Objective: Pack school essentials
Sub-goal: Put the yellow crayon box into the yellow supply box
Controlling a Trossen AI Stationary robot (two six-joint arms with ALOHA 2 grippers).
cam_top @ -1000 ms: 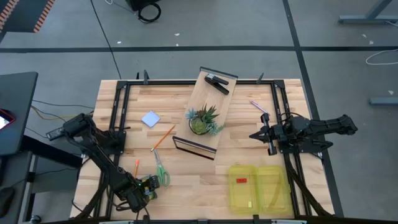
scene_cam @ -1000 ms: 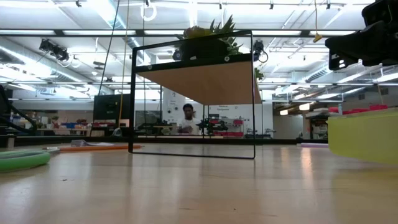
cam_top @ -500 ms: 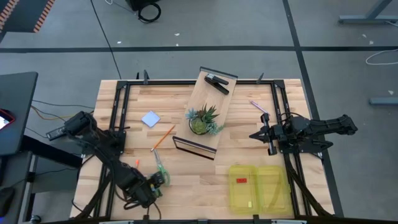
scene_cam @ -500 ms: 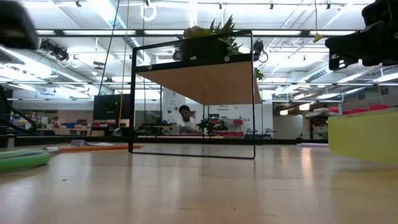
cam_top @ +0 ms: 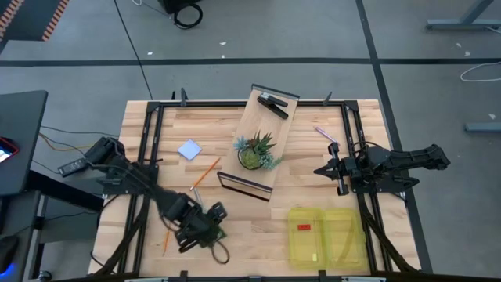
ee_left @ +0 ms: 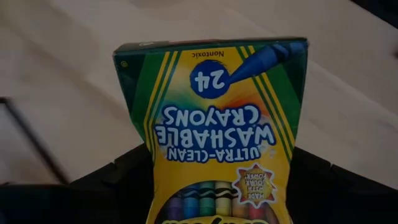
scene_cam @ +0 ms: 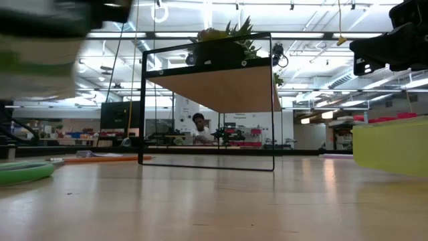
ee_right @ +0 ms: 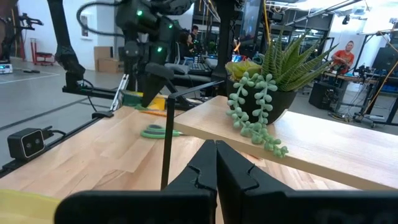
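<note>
My left gripper hangs over the table's near left part, shut on the yellow-green crayon box. The box is clear of the wood. The green-handled scissors lie flat on the table beside it and also show in the low view. An orange pencil and the pale blue pad lie farther back on the left. My right gripper is shut on nothing and held level at the table's right side. My left gripper pinches the crayon box by its two narrow sides between the two fingers, at the end that carries the crayon picture. The fingers slant down from above. The box is lifted clear of the table, its other end pointing away from the fingers.
A tilted wooden shelf in a black frame carries a spiky potted plant and a black stapler at mid table. An open yellow case lies at the near right. A pink pen lies at the far right.
My left gripper has risen and travelled toward the table's right along the near edge, carrying the crayon box. It now enters the low view's upper left as a blur. It has also rolled a little.
</note>
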